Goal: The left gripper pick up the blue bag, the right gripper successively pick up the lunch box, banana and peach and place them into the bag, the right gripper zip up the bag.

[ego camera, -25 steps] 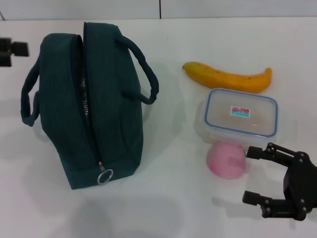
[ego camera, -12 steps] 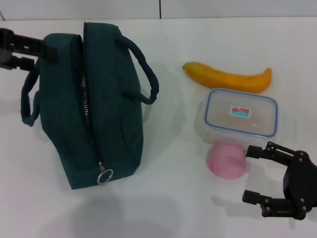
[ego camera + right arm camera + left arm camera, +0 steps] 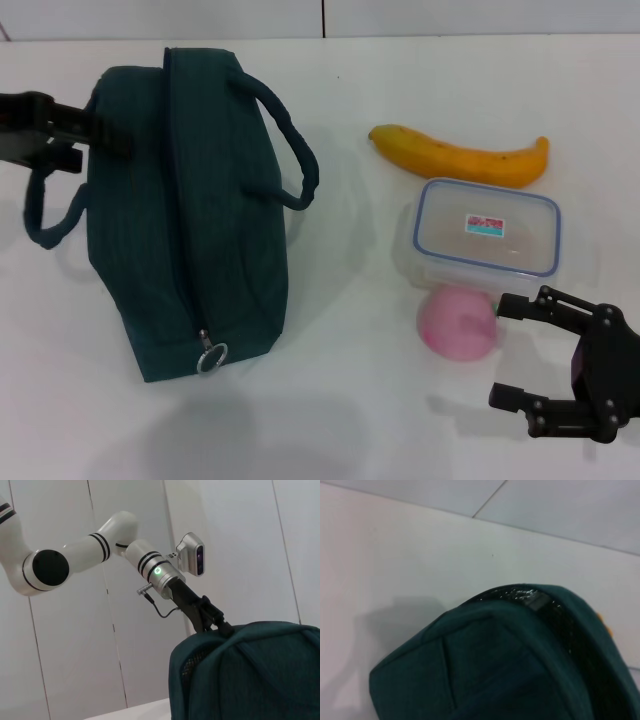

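Fabric of the blue bag [image 3: 185, 215] fills the left half of the white table [image 3: 330, 400], the bag standing with its zip running down the top to a metal ring pull [image 3: 211, 356] at the near end. The left gripper [image 3: 95, 135] reaches in from the left and presses against the bag's far upper corner, beside the left loop handle [image 3: 45, 215]; its fingers are apart. In the right wrist view the same claw meets the bag's top edge. The banana [image 3: 460, 155] lies at the far right, with the lunch box [image 3: 487, 232] just in front of it and the peach [image 3: 457, 322] touching the box's near edge. The right gripper [image 3: 515, 350] is held in the air at the near right, its fingers spread apart, just beside the peach and gripping nothing.
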